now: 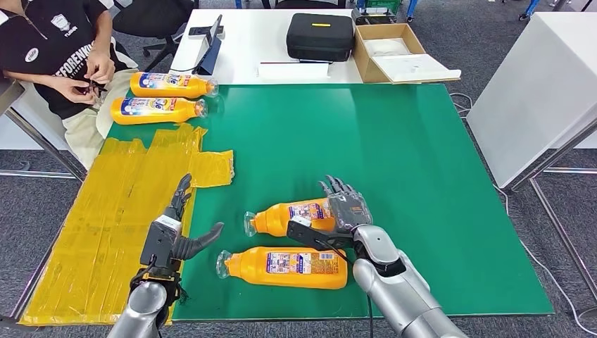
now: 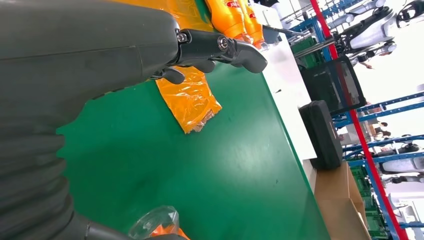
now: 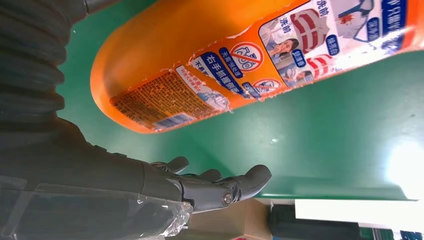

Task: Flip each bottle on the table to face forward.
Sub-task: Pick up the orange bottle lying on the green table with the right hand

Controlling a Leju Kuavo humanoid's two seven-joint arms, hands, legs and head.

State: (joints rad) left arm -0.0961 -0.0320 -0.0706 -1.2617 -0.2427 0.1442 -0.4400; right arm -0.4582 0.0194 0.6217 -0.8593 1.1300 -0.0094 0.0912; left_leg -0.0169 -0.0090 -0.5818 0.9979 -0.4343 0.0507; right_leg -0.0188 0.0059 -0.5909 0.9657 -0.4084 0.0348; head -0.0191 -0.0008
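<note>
A green table (image 1: 394,162) carries yellow sheeting (image 1: 120,211) along its left side, and a white table (image 1: 253,35) stands just behind it. A person (image 1: 56,49) sits at the far left corner. On the white table are a black case (image 1: 319,35), an open cardboard box (image 1: 394,53) and a tablet stand (image 1: 209,49). Four orange bottles lie on their sides: the far pair (image 1: 165,97) at the far left corner, one just behind the other with caps pointing right, and two near the front edge with caps pointing left, the front bottle (image 1: 285,267) just ahead of the rear bottle (image 1: 292,217). The right hand (image 1: 345,208) rests against the rear bottle's base end, fingers straight and spread and closed on nothing; the right wrist view shows that bottle's back label beside the open palm. The left hand (image 1: 179,229) hovers at the edge of the sheeting, left of the front pair, fingers apart and empty.
</note>
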